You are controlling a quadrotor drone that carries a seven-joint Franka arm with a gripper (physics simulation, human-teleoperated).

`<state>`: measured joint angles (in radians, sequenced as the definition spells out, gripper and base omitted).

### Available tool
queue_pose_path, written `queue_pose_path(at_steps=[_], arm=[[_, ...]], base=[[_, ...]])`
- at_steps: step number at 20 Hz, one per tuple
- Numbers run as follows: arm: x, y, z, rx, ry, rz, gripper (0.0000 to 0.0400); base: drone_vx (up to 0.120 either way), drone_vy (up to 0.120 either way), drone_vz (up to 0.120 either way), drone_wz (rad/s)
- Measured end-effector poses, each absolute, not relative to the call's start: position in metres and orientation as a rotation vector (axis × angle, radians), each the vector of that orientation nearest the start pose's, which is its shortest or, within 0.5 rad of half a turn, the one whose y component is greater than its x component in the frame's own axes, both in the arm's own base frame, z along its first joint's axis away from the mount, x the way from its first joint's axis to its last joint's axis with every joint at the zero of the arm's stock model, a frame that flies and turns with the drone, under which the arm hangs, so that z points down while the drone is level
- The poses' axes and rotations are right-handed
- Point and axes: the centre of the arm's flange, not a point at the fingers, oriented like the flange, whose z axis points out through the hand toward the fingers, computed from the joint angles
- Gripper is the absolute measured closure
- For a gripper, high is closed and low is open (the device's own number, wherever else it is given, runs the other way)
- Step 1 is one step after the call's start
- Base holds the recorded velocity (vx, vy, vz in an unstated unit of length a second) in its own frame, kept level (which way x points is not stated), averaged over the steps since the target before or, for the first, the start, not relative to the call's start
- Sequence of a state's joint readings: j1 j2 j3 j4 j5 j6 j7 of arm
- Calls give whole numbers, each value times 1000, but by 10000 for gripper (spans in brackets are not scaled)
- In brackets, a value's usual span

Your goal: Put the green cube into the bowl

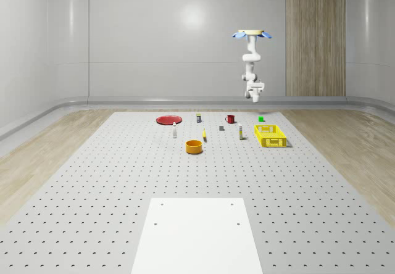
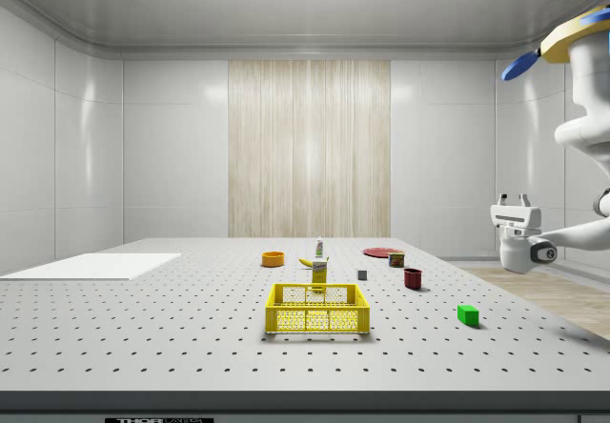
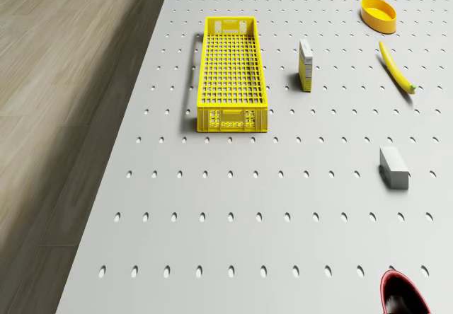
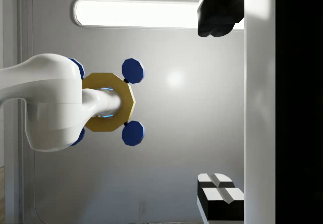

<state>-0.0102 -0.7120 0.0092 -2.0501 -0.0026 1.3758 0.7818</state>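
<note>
I hover high above the far right part of the table [image 1: 92, 181]. The cube [image 1: 261, 119] sits under me. The basket [image 1: 270, 136] is in front of it. The bowl [image 1: 194, 146] is left of the basket, the plate [image 1: 168, 120] farther back.

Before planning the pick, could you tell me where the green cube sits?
The green cube rests on the table at the whole-scene view's far right, behind the yellow crate, right of the red mug.

Drone [image 1: 252, 34] with flat tan octagonal body, round blue rotors at its corners, glossy white arm [image 1: 250, 64] of rounded jointed segments, white boxy gripper [image 2: 512, 200], black finger [image 4: 220, 13], black-and-white ridged fingertip pads [image 4: 220, 194]
</note>
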Motion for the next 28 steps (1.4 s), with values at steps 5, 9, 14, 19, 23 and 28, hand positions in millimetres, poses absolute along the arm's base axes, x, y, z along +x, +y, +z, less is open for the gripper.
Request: queue_pose_path(at_steps=[5, 9, 14, 19, 23, 28], arm=[[302, 2, 691, -2904, 1203, -72, 0], [302, 4, 691, -2919, 1210, -89, 0], [302, 9, 691, -2962, 1228, -128, 0], [301, 21, 689, -3060, 1270, -216, 0], [301, 40, 683, -3220, 1338, -371, 0], [302, 79, 651, -3579, 1494, -839, 0]], base=[[120, 104, 0, 0], [120, 0, -60, 0], [32, 0, -24, 0], [0, 0, -64, 0], [0, 0, -100, 0], [16, 0, -120, 0]])
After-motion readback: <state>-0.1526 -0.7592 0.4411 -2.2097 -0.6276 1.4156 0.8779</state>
